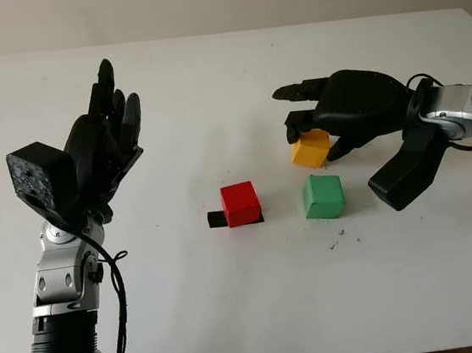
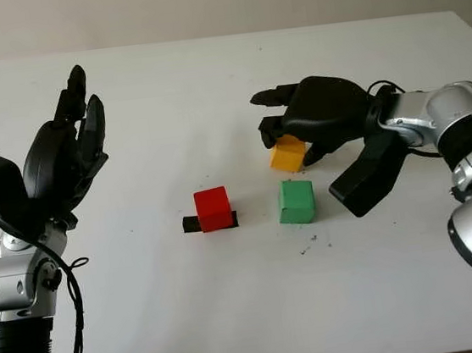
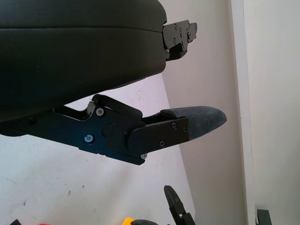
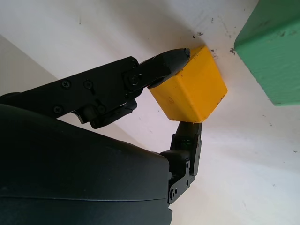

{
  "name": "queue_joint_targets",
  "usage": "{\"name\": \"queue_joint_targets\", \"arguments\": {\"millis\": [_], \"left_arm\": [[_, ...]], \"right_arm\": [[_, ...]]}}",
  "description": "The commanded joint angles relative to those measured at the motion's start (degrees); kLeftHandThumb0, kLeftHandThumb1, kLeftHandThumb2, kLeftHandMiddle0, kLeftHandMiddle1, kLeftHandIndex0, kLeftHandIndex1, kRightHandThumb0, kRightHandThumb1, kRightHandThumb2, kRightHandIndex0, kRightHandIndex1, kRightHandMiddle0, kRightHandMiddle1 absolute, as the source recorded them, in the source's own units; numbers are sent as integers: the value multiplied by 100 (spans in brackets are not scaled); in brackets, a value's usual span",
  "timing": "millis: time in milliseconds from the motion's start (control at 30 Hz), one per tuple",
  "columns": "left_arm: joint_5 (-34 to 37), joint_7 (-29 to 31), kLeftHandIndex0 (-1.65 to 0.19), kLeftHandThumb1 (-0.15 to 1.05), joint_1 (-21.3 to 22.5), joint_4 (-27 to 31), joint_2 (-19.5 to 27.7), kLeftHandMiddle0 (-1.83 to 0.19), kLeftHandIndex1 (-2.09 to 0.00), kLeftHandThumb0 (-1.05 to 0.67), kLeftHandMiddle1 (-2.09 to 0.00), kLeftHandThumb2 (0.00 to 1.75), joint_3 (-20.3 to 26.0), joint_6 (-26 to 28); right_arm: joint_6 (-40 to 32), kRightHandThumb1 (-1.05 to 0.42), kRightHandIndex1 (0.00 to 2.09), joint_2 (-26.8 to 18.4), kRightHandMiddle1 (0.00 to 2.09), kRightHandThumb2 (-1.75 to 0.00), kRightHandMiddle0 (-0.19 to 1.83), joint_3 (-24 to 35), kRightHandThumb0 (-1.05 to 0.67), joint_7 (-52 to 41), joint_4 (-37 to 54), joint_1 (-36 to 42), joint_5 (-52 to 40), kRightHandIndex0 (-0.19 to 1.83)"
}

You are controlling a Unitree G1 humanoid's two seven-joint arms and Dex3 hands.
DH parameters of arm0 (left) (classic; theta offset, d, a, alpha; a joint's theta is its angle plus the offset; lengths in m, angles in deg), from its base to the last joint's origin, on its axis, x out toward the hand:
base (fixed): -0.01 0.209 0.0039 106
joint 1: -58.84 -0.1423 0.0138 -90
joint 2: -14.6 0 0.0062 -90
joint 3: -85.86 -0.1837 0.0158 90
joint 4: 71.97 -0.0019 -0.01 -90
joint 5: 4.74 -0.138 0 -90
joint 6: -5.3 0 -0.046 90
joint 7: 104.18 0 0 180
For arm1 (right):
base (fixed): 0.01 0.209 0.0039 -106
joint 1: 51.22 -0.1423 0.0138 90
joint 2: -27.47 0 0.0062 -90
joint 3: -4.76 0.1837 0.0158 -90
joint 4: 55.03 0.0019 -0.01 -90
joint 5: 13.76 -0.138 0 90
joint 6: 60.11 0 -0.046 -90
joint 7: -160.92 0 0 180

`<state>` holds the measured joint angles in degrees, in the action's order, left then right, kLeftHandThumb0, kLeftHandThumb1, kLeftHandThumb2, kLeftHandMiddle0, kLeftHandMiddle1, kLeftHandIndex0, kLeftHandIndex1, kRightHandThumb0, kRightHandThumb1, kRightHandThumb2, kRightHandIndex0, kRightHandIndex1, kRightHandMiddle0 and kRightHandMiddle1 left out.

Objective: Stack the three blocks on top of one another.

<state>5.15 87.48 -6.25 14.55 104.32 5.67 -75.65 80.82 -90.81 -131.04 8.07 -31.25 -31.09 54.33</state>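
Observation:
A yellow block [image 1: 310, 149] sits tilted just behind the green block [image 1: 323, 196], right of the table's centre. My right hand [image 1: 312, 136] is shut on it, with one fingertip [image 4: 173, 57] on its far top edge and the thumb [image 4: 187, 140] pressing the opposite face. Whether the yellow block still touches the table I cannot tell. A red block [image 1: 241, 203] stands at the centre, a short gap left of the green one. My left hand [image 1: 108, 114] is raised above the table's left side, open and holding nothing.
A strip of black tape [image 1: 216, 220] lies under the red block and sticks out to its left. The white table [image 1: 234, 313] has small dark specks in front of the green block. The right forearm [image 1: 459, 113] crosses the right edge.

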Motion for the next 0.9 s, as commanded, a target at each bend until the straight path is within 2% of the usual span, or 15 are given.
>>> {"name": "queue_joint_targets", "arguments": {"millis": [0,167,400,700,867], "left_arm": [[-18,-8,19,105,-42,79,19,19,0,-62,0,60,0,11],[-18,31,19,105,-47,73,41,19,0,-62,0,60,-5,-6],[-75,4,19,105,-39,80,50,19,0,-63,0,61,-18,-3],[-62,19,19,105,-38,75,33,19,0,-63,0,60,-24,-28],[-74,4,19,105,-30,89,33,19,0,-64,0,59,-27,-23]], "right_arm": [[2,-100,5,20,133,-5,35,111,-42,-150,-54,-146,-183,19],[197,-98,7,68,128,-5,37,669,-39,-880,-179,-93,-1137,24],[-59,-94,6,188,117,-5,48,1590,-37,-2452,126,-106,-2582,29],[-373,-94,7,255,134,-5,41,2382,-36,-3773,602,-37,-3699,33],[-970,-96,5,389,145,-6,33,2935,-35,-5211,1004,157,-4856,30]]}}
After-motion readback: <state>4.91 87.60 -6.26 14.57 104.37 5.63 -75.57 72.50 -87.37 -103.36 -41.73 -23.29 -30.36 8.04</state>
